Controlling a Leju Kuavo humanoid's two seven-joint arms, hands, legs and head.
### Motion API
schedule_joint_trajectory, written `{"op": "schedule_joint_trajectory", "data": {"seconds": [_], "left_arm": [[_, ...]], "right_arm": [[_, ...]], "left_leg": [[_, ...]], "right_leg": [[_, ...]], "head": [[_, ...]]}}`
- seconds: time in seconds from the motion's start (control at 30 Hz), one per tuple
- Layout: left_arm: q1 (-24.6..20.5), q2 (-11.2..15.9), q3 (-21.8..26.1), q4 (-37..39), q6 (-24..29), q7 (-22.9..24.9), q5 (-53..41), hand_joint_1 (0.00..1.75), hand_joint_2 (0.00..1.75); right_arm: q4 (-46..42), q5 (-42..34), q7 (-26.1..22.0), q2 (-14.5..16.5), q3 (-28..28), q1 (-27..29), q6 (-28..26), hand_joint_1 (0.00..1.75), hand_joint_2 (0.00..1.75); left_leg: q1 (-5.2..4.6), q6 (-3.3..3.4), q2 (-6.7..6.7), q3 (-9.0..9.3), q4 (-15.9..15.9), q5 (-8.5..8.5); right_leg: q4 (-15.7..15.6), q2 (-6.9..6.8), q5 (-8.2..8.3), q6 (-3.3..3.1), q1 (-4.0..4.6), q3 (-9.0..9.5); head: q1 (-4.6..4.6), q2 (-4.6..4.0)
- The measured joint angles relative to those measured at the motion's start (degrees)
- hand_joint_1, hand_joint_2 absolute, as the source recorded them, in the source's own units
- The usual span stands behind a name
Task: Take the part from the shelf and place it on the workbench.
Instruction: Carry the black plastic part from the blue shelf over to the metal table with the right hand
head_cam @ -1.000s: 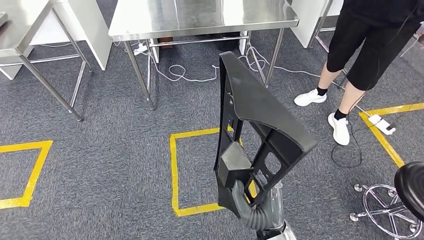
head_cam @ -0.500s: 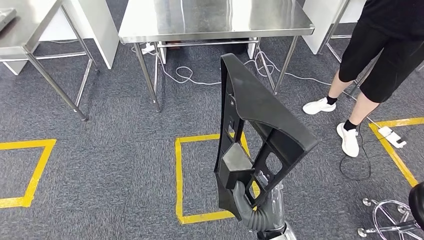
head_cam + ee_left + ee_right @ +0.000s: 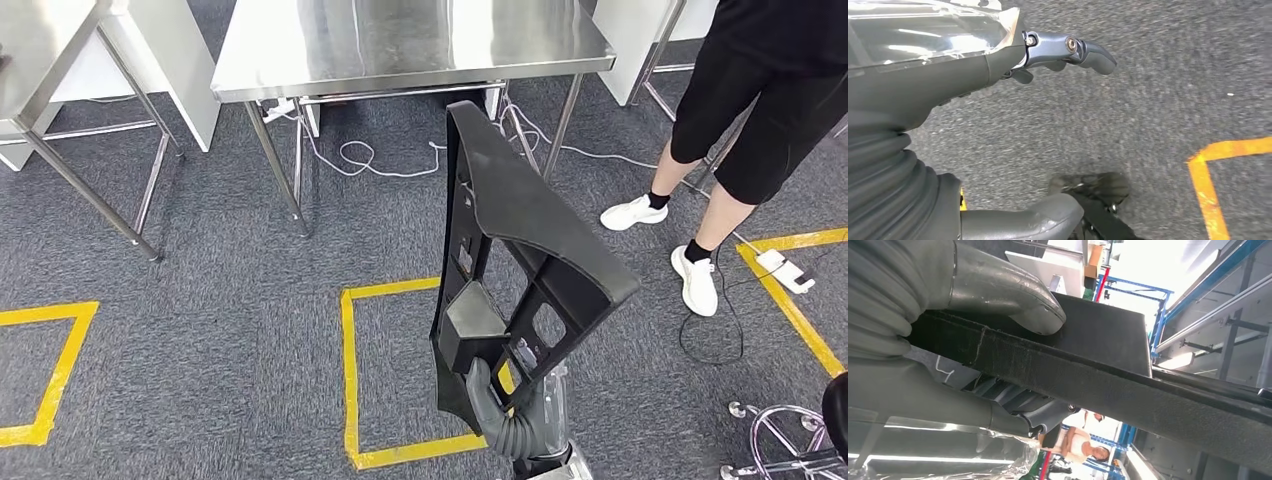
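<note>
Carrying is the step in hand: your right hand (image 3: 497,405) grips the black moulded part (image 3: 520,250) at its near, lower end, thumb pressed on one face and fingers wrapped behind, as the right wrist view shows. The part stands nearly upright in front of you, its far tip level with the near edge of the steel worktop (image 3: 400,40), which lies ahead past a yellow taped square (image 3: 348,370) on the carpet. Your left hand (image 3: 1068,50) hangs over the floor holding nothing, fingers loosely curled yet apart. Walk straight at the worktop and keep the part vertical, because its long upper end gives leverage against a low grip. Watch the person (image 3: 740,110) at far right and the cable (image 3: 380,160) under the worktop. Raise the part above the edge before you lean it down onto the steel.
</note>
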Motion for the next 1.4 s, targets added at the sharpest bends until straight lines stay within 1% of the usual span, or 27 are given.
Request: {"op": "schedule_joint_trajectory", "data": {"seconds": [0.03, 0.07, 0.13, 0.2, 0.23, 0.27, 0.33, 0.37, 0.4, 0.47, 0.5, 0.57, 0.63, 0.7, 0.77, 0.83, 0.87, 0.9, 0.93, 1.0, 1.03, 1.07, 1.1, 1.2, 1.3, 1.37, 1.4], "left_arm": [[-0.06, 0.01, 0.0, 0.01, -0.1, -0.04, -0.01, 0.0, 1.75], [-0.1, 0.01, 0.0, 0.01, -0.21, -0.09, -0.02, 0.0, 1.75], [-0.17, 0.03, 0.0, 0.01, -0.38, -0.23, -0.03, 0.0, 1.75], [-0.13, 0.02, 0.01, 0.01, -0.43, -0.39, -0.03, 0.0, 1.75], [-0.14, 0.0, 0.01, 0.01, -0.44, -0.46, -0.03, 0.0, 1.75], [-0.15, -0.02, 0.01, 0.01, -0.45, -0.5, -0.05, 0.0, 1.75], [-0.22, -0.02, 0.0, 0.0, -0.45, -0.5, -0.1, 0.0, 1.75], [-0.22, -0.02, 0.0, 0.0, -0.45, -0.5, -0.11, 0.0, 1.75], [-0.21, -0.03, 0.01, 0.01, -0.46, -0.49, -0.11, 0.0, 1.75], [-0.18, -0.07, 0.01, 0.02, -0.49, -0.46, -0.11, 0.0, 1.75], [-0.19, -0.08, 0.01, 0.02, -0.5, -0.44, -0.11, 0.0, 1.75], [-0.23, -0.08, 0.01, 0.01, -0.49, -0.38, -0.05, 0.0, 1.75], [-0.31, -0.06, 0.02, 0.0, -0.46, -0.34, 0.04, 0.0, 1.75], [-0.4, -0.02, 0.02, -0.03, -0.44, -0.33, 0.13, 0.0, 1.75], [-0.47, -0.03, 0.01, -0.04, -0.43, -0.34, 0.2, 0.0, 1.75], [-0.44, -0.09, 0.01, -0.03, -0.43, -0.34, 0.28, 0.0, 1.75], [-0.39, -0.09, 0.02, -0.03, -0.43, -0.33, 0.37, 0.0, 1.75], [-0.36, -0.09, 0.03, -0.03, -0.43, -0.31, 0.49, 0.0, 1.75], [-0.34, -0.08, 0.04, -0.04, -0.43, -0.27, 0.61, 0.0, 1.75], [-0.32, -0.01, 0.08, -0.04, -0.42, -0.17, 0.8, 0.0, 1.75], [-0.32, 0.04, 0.1, -0.04, -0.4, -0.13, 0.84, 0.0, 1.75], [-0.33, 0.11, 0.11, -0.05, -0.39, -0.09, 0.88, 0.0, 1.75], [-0.34, 0.18, 0.13, -0.06, -0.35, -0.06, 0.91, 0.0, 1.75], [-0.28, 0.27, 0.19, -0.07, -0.25, -0.01, 1.06, 0.0, 1.75], [-0.25, 0.28, 0.2, -0.07, -0.23, -0.01, 1.09, 0.0, 1.75], [-0.25, 0.27, 0.21, -0.06, -0.23, 0.0, 1.1, 0.0, 1.75], [-0.23, 0.27, 0.23, -0.05, -0.22, 0.0, 1.11, 0.0, 1.75]], "right_arm": [[-0.01, -0.01, 0.02, 0.06, -0.04, -0.09, -0.01, 1.75, 1.75], [-0.01, -0.03, 0.05, 0.13, -0.08, -0.18, -0.02, 1.75, 1.75], [-0.03, -0.08, 0.11, 0.27, -0.18, -0.34, -0.04, 1.75, 1.75], [-0.15, -0.08, 0.19, 0.37, -0.29, -0.45, -0.1, 1.75, 1.75], [-0.23, -0.08, 0.21, 0.4, -0.33, -0.51, -0.13, 1.75, 1.75], [-0.27, -0.07, 0.25, 0.43, -0.36, -0.54, -0.15, 1.75, 1.75], [-0.3, -0.07, 0.3, 0.43, -0.45, -0.45, -0.16, 1.75, 1.75], [-0.29, -0.05, 0.38, 0.42, -0.53, -0.38, -0.16, 1.75, 1.75], [-0.29, 0.0, 0.49, 0.42, -0.61, -0.35, -0.16, 1.75, 1.75], [-0.29, 0.14, 0.84, 0.44, -0.72, -0.36, -0.13, 1.75, 1.75], [-0.3, 0.24, 1.0, 0.46, -0.74, -0.38, -0.08, 1.75, 1.75], [-0.31, 0.42, 1.38, 0.67, -0.75, -0.46, 0.08, 1.75, 1.75], [-0.32, 0.57, 1.71, 1.01, -0.8, -0.71, 0.3, 1.75, 1.75], [-0.39, 0.75, 2.0, 1.38, -0.91, -0.98, 0.62, 1.75, 1.75], [-0.46, 0.96, 2.22, 1.84, -1.03, -1.31, 1.0, 1.75, 1.75], [-0.46, 1.06, 2.32, 2.14, -1.1, -1.58, 1.27, 1.75, 1.75], [-0.46, 1.07, 2.34, 2.18, -1.13, -1.62, 1.4, 1.75, 1.75], [-0.45, 1.08, 2.35, 2.2, -1.17, -1.64, 1.55, 1.75, 1.75], [-0.45, 1.08, 2.35, 2.24, -1.23, -1.66, 1.74, 1.75, 1.75], [-0.43, 1.07, 2.35, 2.42, -1.31, -1.71, 2.06, 1.75, 1.75], [-0.4, 1.06, 2.32, 2.52, -1.32, -1.78, 2.17, 1.75, 1.75], [-0.37, 1.02, 2.27, 2.6, -1.33, -1.86, 2.24, 1.75, 1.75], [-0.31, 0.94, 2.2, 2.63, -1.34, -1.9, 2.29, 1.75, 1.75], [-0.2, 0.6, 1.89, 2.6, -1.38, -1.9, 2.45, 1.75, 1.75], [-0.2, 0.54, 1.83, 2.6, -1.38, -1.9, 2.46, 1.75, 1.75], [-0.19, 0.49, 1.8, 2.59, -1.4, -1.94, 2.5, 1.75, 1.75], [-0.13, 0.4, 1.68, 2.54, -1.4, -2.02, 2.59, 1.75, 1.75]], "left_leg": [[-0.21, 0.36, 0.06, 1.05, -2.56, 1.01], [-0.49, 0.71, 0.07, 1.6, -3.74, 0.99], [-0.88, 1.49, 0.04, 2.17, -4.37, 0.31], [-0.71, 2.25, 0.01, 3.42, -5.51, 0.35], [-0.56, 2.64, 0.01, 4.16, -6.08, 0.38], [-0.46, 2.98, 0.01, 4.68, -6.41, 0.28], [-0.48, 3.42, -0.07, 5.37, -6.5, -0.36], [-0.5, 3.46, -0.16, 5.78, -6.5, -0.77], [-0.49, 3.4, -0.27, 6.33, -6.49, -1.26], [-0.44, 3.02, -0.52, 7.67, -6.48, -2.34], [-0.58, 2.68, -0.6, 8.25, -6.39, -3.08], [-0.79, 1.97, -0.7, 8.93, -6.32, -4.42], [-0.63, 1.31, -0.65, 9.27, -6.41, -5.22], [-0.23, 0.61, -0.41, 9.37, -5.58, -5.93], [0.04, -0.05, -0.18, 6.82, -0.53, -7.84], [0.18, -0.55, -0.11, 1.48, 7.42, -10.0], [0.21, -0.65, -0.1, -0.93, 10.08, -10.01], [0.21, -0.62, -0.1, -2.47, 10.79, -8.82], [0.2, -0.45, -0.09, -2.93, 9.19, -6.36], [0.03, 0.32, -0.07, -1.31, 2.13, -0.62], [-0.25, 0.82, -0.02, -0.24, -1.04, 0.93], [-0.57, 1.32, 0.05, 0.49, -2.92, 1.3], [-0.9, 1.81, 0.08, 0.93, -3.81, 0.8], [-1.39, 3.01, 0.05, 1.91, -5.46, -0.01], [-1.42, 3.2, 0.03, 2.19, -5.66, -0.08], [-1.15, 3.43, -0.12, 3.16, -6.06, 0.2], [-1.0, 3.67, -0.19, 4.06, -6.41, 0.2]], "right_leg": [[-0.06, -0.02, -0.42, 0.32, 0.08, 0.3], [-0.17, -0.06, -0.7, 0.64, 0.14, 0.36], [-0.63, -0.15, -1.03, 1.3, 0.23, 0.71], [0.17, -0.25, -1.68, 1.65, 0.28, 0.77], [2.24, -0.25, -2.49, 1.61, 0.31, -0.17], [5.48, -0.23, -3.56, 1.48, 0.25, -2.11], [13.25, -0.2, -5.46, 1.46, 0.2, -7.45], [15.4, -0.2, -5.33, 1.79, 0.14, -9.48], [15.43, -0.21, -4.17, 2.36, 0.06, -10.5], [9.24, -0.24, 0.39, 3.67, -0.24, -9.14], [5.41, -0.28, 2.45, 3.97, -0.3, -7.71], [1.13, -0.28, 4.15, 3.27, -0.29, -5.74], [0.79, -0.16, 3.75, 1.91, -0.01, -5.25], [0.6, -0.02, 3.32, 0.95, -0.11, -4.66], [0.42, 0.0, 2.68, 0.03, -0.37, -3.74], [0.42, -0.02, 1.77, -0.46, -0.27, -2.89], [0.42, 0.02, 1.25, -0.46, -0.22, -2.36], [0.42, 0.08, 0.71, -0.42, -0.19, -1.7], [0.41, 0.14, 0.1, -0.34, -0.18, -0.87], [0.27, 0.23, -1.14, -0.1, -0.21, 0.69], [0.12, 0.26, -1.69, 0.16, -0.12, 1.19], [-0.2, 0.26, -2.09, 0.48, -0.15, 1.46], [-0.29, 0.26, -2.14, 0.9, -0.07, 1.87], [-0.51, 0.17, -1.44, 2.15, 0.19, 3.55], [-0.68, 0.15, -1.36, 2.33, 0.2, 3.77], [-0.6, 0.15, -1.64, 2.39, 0.31, 3.62], [1.78, 0.14, -2.14, 2.29, 0.29, 2.21]], "head": [[0.0, 0.0], [0.04, 0.0], [0.05, 0.0], [0.12, 0.0], [0.22, 0.0], [0.29, 0.0], [0.38, 0.0], [0.37, 0.0], [0.39, 0.0], [0.43, 0.0], [0.47, 0.0], [0.43, 0.0], [0.26, 0.0], [0.08, 0.0], [-0.15, 0.0], [-0.29, 0.0], [-0.3, 0.0], [-0.32, 0.0], [-0.31, 0.0], [-0.27, 0.0], [-0.21, 0.0], [-0.17, 0.0], [-0.15, 0.0], [-0.16, 0.0], [-0.14, 0.0], [-0.26, 0.01], [-0.14, 0.0]]}}
